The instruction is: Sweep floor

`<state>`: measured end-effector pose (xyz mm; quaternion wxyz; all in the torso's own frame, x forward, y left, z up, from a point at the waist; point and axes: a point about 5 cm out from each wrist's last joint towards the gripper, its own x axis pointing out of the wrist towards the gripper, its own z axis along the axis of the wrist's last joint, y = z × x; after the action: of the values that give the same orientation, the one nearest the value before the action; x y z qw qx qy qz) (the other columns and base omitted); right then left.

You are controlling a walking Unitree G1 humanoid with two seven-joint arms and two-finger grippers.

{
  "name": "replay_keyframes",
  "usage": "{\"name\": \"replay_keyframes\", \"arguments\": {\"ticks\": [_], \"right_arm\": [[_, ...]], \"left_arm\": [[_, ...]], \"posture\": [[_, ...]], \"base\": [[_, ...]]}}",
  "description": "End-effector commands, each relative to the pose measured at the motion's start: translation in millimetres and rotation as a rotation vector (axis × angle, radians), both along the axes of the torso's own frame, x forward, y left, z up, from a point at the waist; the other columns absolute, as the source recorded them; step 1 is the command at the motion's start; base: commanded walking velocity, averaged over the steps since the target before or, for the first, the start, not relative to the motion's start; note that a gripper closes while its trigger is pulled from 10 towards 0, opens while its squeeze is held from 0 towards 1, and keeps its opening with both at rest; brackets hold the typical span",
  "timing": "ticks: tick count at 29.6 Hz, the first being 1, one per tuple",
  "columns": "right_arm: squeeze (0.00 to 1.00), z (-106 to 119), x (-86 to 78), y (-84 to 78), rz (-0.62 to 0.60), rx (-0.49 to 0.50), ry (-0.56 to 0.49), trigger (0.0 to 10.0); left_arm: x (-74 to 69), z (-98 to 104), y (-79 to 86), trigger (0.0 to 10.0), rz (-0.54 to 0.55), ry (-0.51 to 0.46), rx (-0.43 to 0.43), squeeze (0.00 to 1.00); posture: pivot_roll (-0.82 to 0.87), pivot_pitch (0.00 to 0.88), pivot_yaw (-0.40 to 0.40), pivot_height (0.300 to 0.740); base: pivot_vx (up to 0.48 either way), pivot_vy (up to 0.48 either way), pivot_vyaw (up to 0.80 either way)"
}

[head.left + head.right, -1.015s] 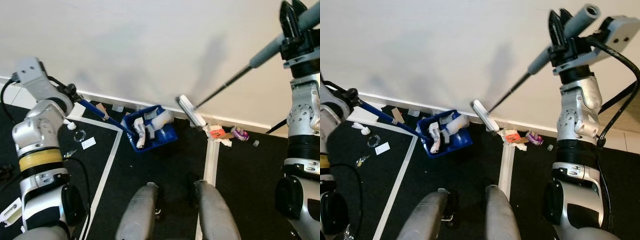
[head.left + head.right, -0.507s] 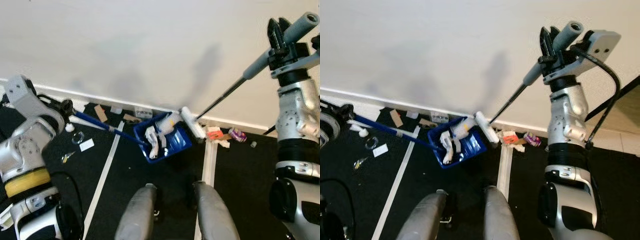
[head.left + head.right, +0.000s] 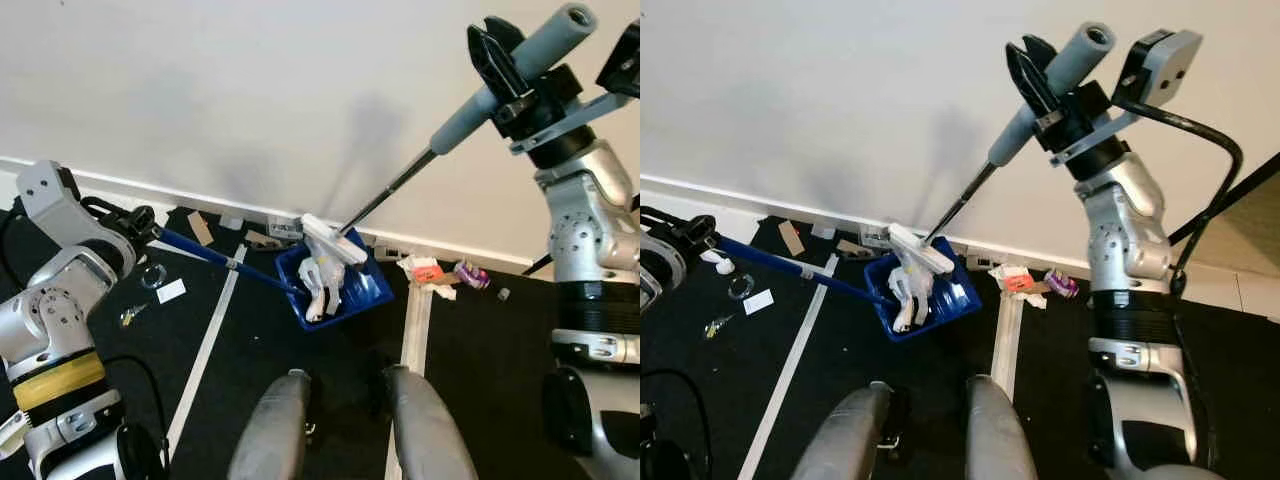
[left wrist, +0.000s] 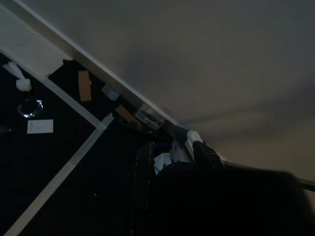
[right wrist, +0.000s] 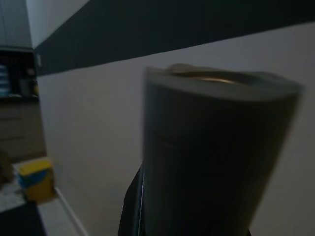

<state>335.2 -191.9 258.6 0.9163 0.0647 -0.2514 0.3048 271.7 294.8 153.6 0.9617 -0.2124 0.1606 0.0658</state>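
A blue dustpan (image 3: pixel 338 287) lies on the black floor near the white wall, with crumpled white scraps (image 3: pixel 322 283) in it. Its long blue handle (image 3: pixel 205 250) runs to my left gripper (image 3: pixel 137 221), which is shut on it. My right gripper (image 3: pixel 497 62) is raised high at the right and shut on the grey grip of the broom (image 3: pixel 510 75). The broom's thin shaft (image 3: pixel 385 193) slants down to its white head (image 3: pixel 332 238), which rests over the dustpan's far edge. An orange wrapper (image 3: pixel 428 270) and a purple wrapper (image 3: pixel 472 273) lie by the wall, right of the pan.
White tape lines (image 3: pixel 205 352) cross the black floor. Small litter lies at the left: a white card (image 3: pixel 171 291), a clear ring (image 3: pixel 153 275), a cardboard piece (image 3: pixel 200 228). My two grey legs (image 3: pixel 345 430) stand below the pan. A white baseboard (image 3: pixel 250 206) runs along the wall.
The broom head has swung left from beside the pan's right edge onto the pan. My right gripper has moved left with the broom grip. The dustpan has moved a little to the right and nearer to my legs.
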Motion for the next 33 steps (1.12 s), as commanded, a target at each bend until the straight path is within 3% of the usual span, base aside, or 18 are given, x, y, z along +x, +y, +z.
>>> {"name": "replay_keyframes", "arguments": {"ticks": [1,5,7,10,14,19,23,25,28,33], "right_arm": [[0.0,13.0,-3.7,-17.1,-0.042,0.001,-0.046,10.0],[0.0,14.7,-8.5,-27.8,-0.048,-0.027,-0.035,10.0],[0.0,12.0,-11.6,-43.6,-0.093,-0.049,-0.02,10.0],[0.0,10.6,-12.9,-54.6,-0.126,-0.009,-0.006,10.0],[0.0,7.5,-12.5,-61.3,-0.152,0.006,0.008,10.0],[0.0,-15.0,-7.0,-73.4,-0.237,0.043,0.095,10.0],[0.0,-26.6,-3.2,-69.9,-0.284,0.065,0.149,10.0],[0.0,-46.6,4.7,-54.1,-0.34,0.082,0.257,10.0],[0.0,-51.5,7.6,-48.4,-0.358,0.079,0.289,10.0],[0.0,-68.9,16.2,-36.1,-0.451,-0.058,0.39,10.0]], "left_arm": [[-4.9,13.2,8.7,10.0,-0.01,-0.091,0.024,0.0],[-10.5,10.9,14.9,10.0,0.005,-0.104,0.079,0.0],[-18.6,1.3,25.3,10.0,0.058,-0.085,0.141,0.0],[-23.0,-8.4,33.2,10.0,0.131,-0.059,0.129,0.0],[-25.5,-14.8,35.8,10.0,0.15,-0.048,0.122,0.0],[-28.6,-20.2,39.0,10.0,0.176,-0.071,0.07,0.0],[-30.0,-19.3,42.1,10.0,0.197,-0.08,0.058,0.0],[-31.1,-13.1,40.4,10.0,0.185,-0.089,0.039,0.0],[-30.5,-9.7,38.2,10.0,0.174,-0.095,0.036,0.0],[-27.8,7.3,23.8,10.0,0.126,-0.167,0.07,0.0]], "posture": [[0.04,0.098,-0.022,0.74],[0.04,0.097,-0.025,0.74],[0.04,0.097,-0.025,0.74],[0.04,0.099,-0.029,0.74],[0.04,0.099,-0.029,0.74],[0.04,0.096,-0.033,0.74],[0.04,0.095,-0.036,0.74],[0.05,0.091,-0.04,0.74],[0.05,0.091,-0.04,0.74],[0.06,0.086,-0.045,0.74]], "base": [[0.0,0.0,0.0],[0.0,0.0,0.0],[0.0,0.0,0.0],[0.0,0.0,0.0],[0.0,0.0,0.0],[0.0,0.0,0.0],[0.0,0.0,0.0],[0.0,0.0,0.0],[0.0,0.0,0.0],[0.0,0.0,0.0]]}}
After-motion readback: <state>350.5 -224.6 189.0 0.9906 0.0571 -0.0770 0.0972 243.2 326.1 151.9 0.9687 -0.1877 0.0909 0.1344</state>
